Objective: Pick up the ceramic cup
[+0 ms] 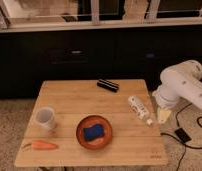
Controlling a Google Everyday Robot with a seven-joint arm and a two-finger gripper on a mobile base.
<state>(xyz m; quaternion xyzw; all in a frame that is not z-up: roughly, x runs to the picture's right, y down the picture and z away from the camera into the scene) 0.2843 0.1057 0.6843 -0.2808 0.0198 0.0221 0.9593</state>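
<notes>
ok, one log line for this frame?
stage: not grasped | tool: off table edge, by plastic bottle | ceramic cup: upright, near carrot, opposite end from tool

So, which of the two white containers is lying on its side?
The labelled bottle near the right edge of the table, beside the gripper; the ceramic cup stands upright at the left.
</notes>
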